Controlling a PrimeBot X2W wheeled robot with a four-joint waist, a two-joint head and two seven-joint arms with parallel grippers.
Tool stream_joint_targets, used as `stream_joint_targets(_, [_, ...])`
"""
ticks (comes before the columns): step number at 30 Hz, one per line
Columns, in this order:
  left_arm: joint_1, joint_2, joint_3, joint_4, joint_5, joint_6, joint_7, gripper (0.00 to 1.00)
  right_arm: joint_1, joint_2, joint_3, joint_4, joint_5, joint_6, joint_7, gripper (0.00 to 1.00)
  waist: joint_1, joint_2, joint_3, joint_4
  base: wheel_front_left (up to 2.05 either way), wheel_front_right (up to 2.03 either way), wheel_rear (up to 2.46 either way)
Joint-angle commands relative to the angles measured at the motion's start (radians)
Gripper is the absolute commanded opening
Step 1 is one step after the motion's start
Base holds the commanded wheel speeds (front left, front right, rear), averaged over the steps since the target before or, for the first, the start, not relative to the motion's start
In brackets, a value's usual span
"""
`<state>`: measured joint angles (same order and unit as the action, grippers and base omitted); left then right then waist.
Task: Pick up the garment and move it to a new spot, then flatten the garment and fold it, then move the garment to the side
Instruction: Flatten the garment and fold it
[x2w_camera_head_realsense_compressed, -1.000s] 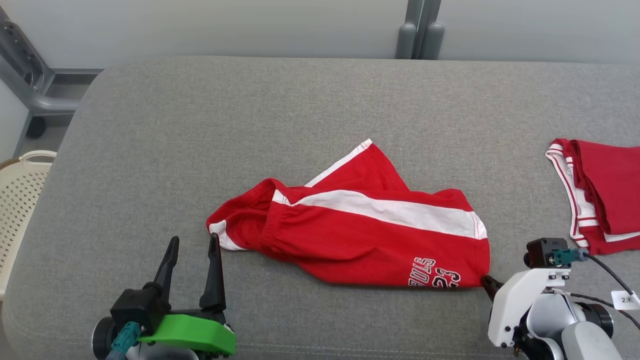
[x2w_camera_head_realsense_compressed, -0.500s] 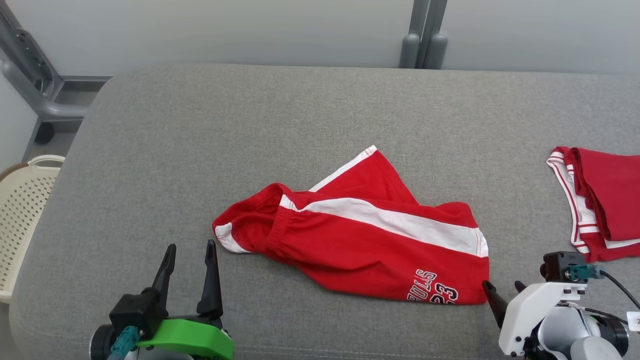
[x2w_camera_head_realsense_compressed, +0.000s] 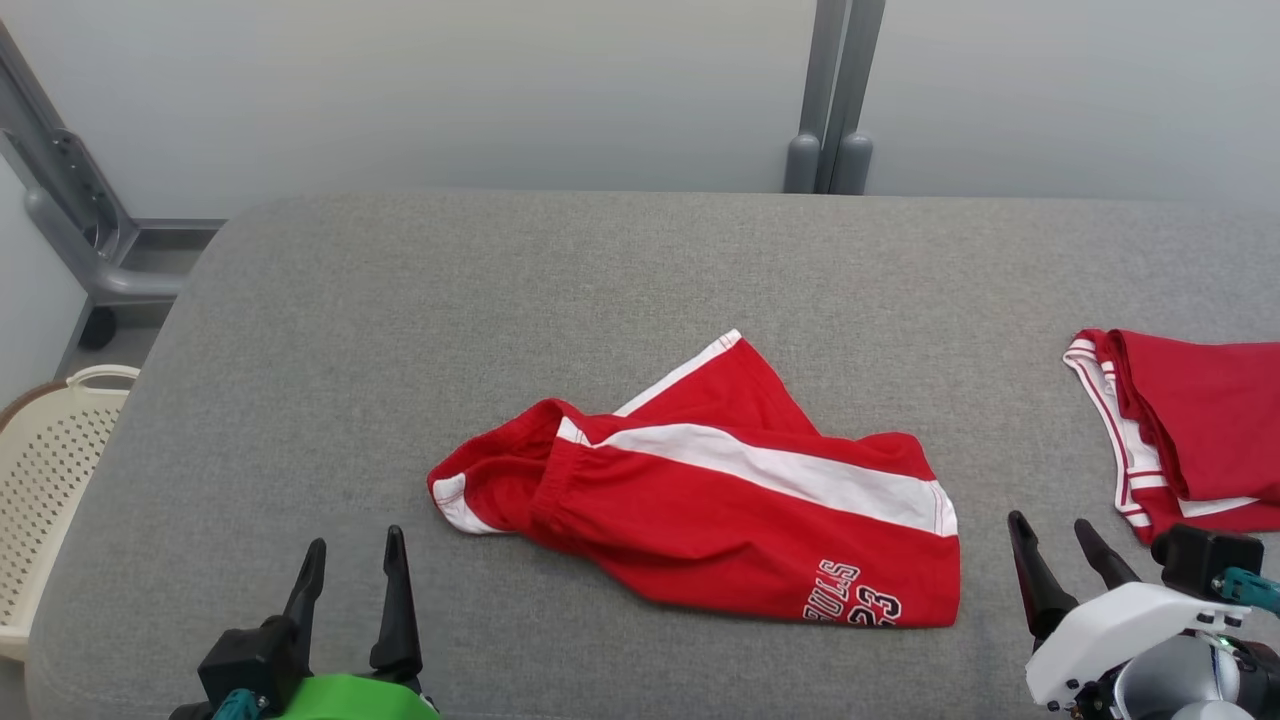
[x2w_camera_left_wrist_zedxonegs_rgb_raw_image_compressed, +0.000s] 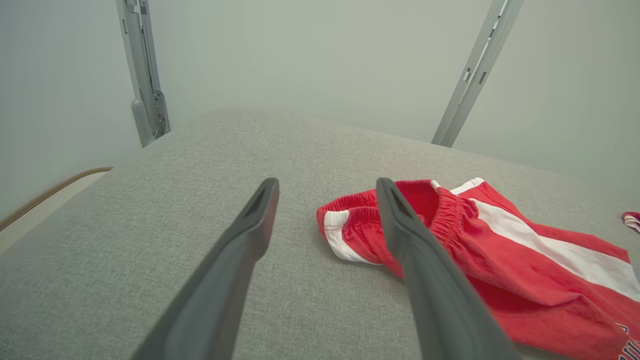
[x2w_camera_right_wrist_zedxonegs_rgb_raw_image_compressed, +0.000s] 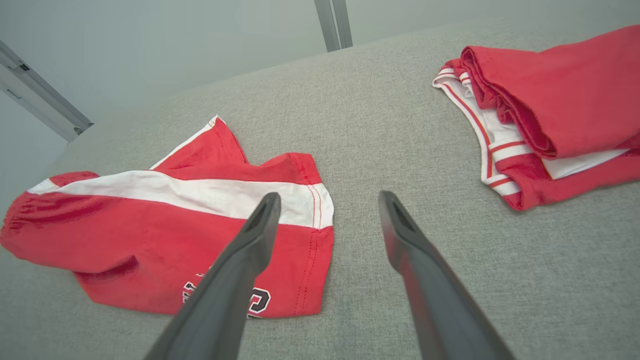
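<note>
The red shorts (x2w_camera_head_realsense_compressed: 720, 500) with a white side stripe lie rumpled on the grey cushion (x2w_camera_head_realsense_compressed: 400, 320), with the left end effector (x2w_camera_head_realsense_compressed: 355, 540) near their waistband, the right end effector (x2w_camera_head_realsense_compressed: 1050, 522) just beside their printed hem, both spread wide and empty, and a folded red garment (x2w_camera_head_realsense_compressed: 1190, 440) well apart.

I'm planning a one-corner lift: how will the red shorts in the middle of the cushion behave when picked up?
The red shorts will probably hang floppy: they lie crumpled, one leg tucked partly under the other. They look thin and light, judging by the soft creases. Pushed across the textured gray cushion, they would likely bunch rather than slide.
</note>
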<state>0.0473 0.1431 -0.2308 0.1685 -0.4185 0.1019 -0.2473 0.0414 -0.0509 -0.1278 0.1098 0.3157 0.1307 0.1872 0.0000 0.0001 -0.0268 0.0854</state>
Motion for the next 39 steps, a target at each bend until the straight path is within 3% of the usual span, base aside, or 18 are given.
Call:
stream_joint_targets(1, [0.019, 0.011, 0.007, 0.001, -0.003, 0.007, 0.003, 1.0, 0.019, -0.001, -0.002, 0.005, 0.016, 0.0, -0.048, 1.0, 0.0, -0.0001, -0.015, -0.005, 0.0, 0.0, 0.0])
stream_joint_targets(11, [0.083, 0.033, 0.031, -0.027, -0.017, 0.055, 0.043, 1.0, 0.062, -0.001, 0.017, 0.061, 0.01, 0.0, -0.311, 1.0, 0.0, -0.0001, -0.078, -0.007, 0.0, 0.0, 0.0])
stream_joint_targets(19, [0.125, 0.073, 0.042, -0.045, -0.007, 0.076, 0.077, 1.0, 0.075, -0.001, 0.053, 0.095, -0.068, 0.0, -0.362, 1.0, 0.0, -0.0001, -0.086, -0.019, 0.0, 0.0, 0.0])
stream_joint_targets(24, [0.133, 0.107, 0.029, -0.052, 0.008, 0.063, 0.093, 1.0, 0.073, -0.001, 0.053, 0.112, -0.097, 0.0, -0.37, 1.0, 0.0, -0.0001, -0.08, -0.03, 0.0, 0.0, 0.0])
stream_joint_targets(39, [0.125, 0.107, 0.005, -0.078, 0.006, 0.064, 0.099, 1.0, 0.055, -0.001, 0.068, 0.117, -0.107, 0.0, -0.339, 1.0, 0.0, -0.0001, -0.064, -0.044, 0.0, 0.0, 0.0])
